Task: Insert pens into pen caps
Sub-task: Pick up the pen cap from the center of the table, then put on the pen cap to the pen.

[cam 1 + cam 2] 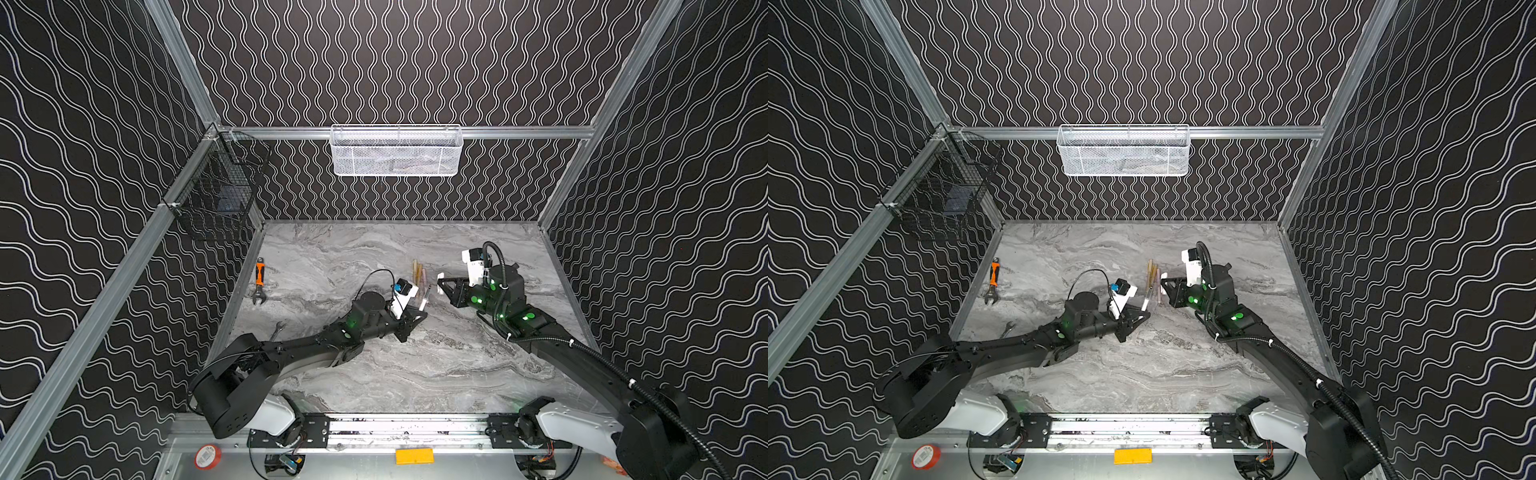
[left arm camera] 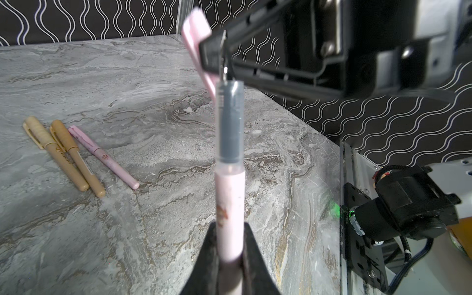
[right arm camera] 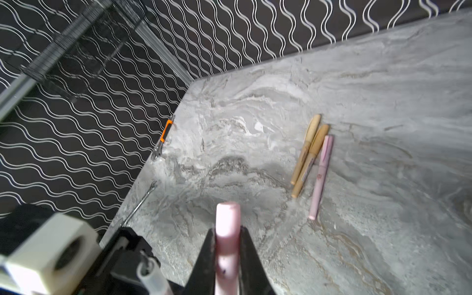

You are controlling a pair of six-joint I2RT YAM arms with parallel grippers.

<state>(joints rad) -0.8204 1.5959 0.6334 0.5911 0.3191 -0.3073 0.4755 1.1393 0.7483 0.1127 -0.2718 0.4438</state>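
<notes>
Status: three of the four pens are judged complete. The capped pens [image 1: 419, 274], two tan and one pink, lie side by side on the marble table [image 1: 374, 374], at 12 o'clock from the left gripper [image 1: 419, 316]. Their long axes run 12 to 6 o'clock in both top views, cap ends toward 12.

One pairing is left. The left gripper is pinched on the barrel of the uncapped pink pen [image 2: 229, 199], which is held off the table. The pen's long axis runs out along the fingers. Its grey tip end points to about 1 o'clock in a top view, toward the right gripper [image 3: 227, 237]. The right gripper is clamped on the pink cap [image 3: 227, 217], which projects past its fingertips.

In the left wrist view the pink cap [image 2: 196, 38] lies oblique to the pen axis, just beyond the tip. Contact cannot be confirmed, and which cap end is open cannot be told. Judgement: bring both axes into line, then insert.
</notes>
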